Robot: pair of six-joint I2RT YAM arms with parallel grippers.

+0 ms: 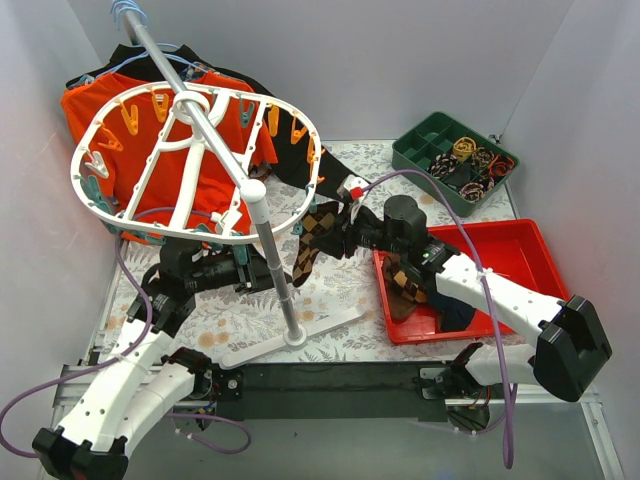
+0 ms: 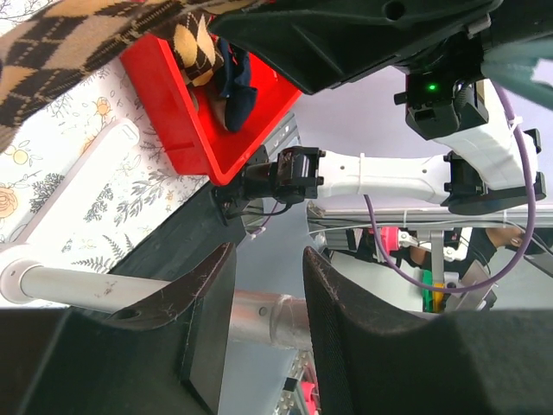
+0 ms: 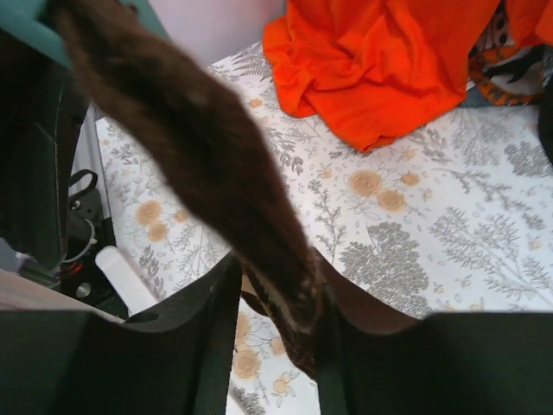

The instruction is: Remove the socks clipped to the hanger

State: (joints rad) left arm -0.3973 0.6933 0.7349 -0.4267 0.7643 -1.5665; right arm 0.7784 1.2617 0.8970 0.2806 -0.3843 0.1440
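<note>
We can read no text, label, brand or number in any of the three views; nothing printed is sharp enough to make out. The only signal we see is a green light (image 2: pixel 429 86) on the right arm (image 2: pixel 389 173); it bears no letters.

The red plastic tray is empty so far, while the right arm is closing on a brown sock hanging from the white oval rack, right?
No. The top view shows the red plastic tray holding a brown-and-tan argyle sock and a dark navy sock. The rest holds: the right gripper is closing on a brown sock hanging from the white oval rack.
</note>
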